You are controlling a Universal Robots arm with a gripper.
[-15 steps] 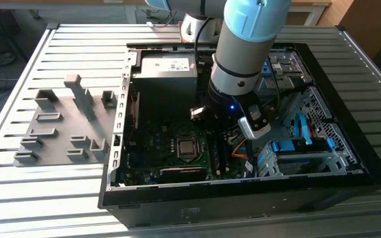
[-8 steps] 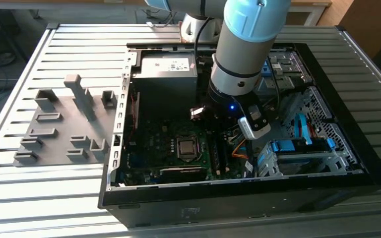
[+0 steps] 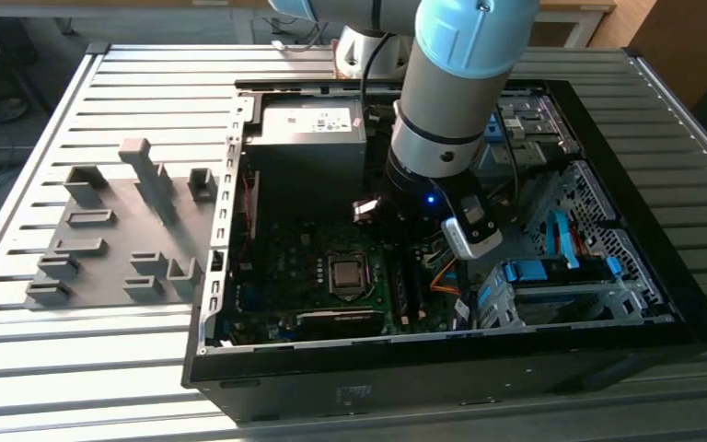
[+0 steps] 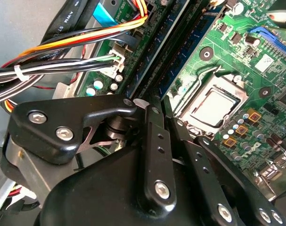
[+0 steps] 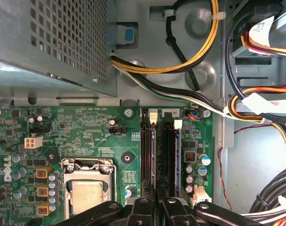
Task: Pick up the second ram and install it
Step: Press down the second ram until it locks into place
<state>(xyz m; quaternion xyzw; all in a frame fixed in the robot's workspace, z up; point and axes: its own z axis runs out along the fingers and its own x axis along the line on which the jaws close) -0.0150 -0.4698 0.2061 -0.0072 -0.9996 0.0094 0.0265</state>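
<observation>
My gripper (image 5: 157, 201) hangs low inside the open computer case (image 3: 648, 304), right over the motherboard's memory slots (image 5: 165, 155). Its two black fingers (image 4: 154, 141) stand almost together. Between their tips a thin stick, the second ram (image 5: 156, 155), runs edge-on along one slot. A blue-green stick (image 5: 177, 160) stands seated in the neighbouring slot, also seen as a blue band (image 4: 190, 52) in the second wrist view. The processor socket (image 5: 88, 193) lies just beside the slots.
Bundles of orange, yellow, black and white cables (image 5: 256, 103) run close to the slots. The grey power supply box (image 3: 310, 124) sits at the case's far end. A grey slotted tray (image 3: 121, 230) stands on the slatted table at the exterior view's left.
</observation>
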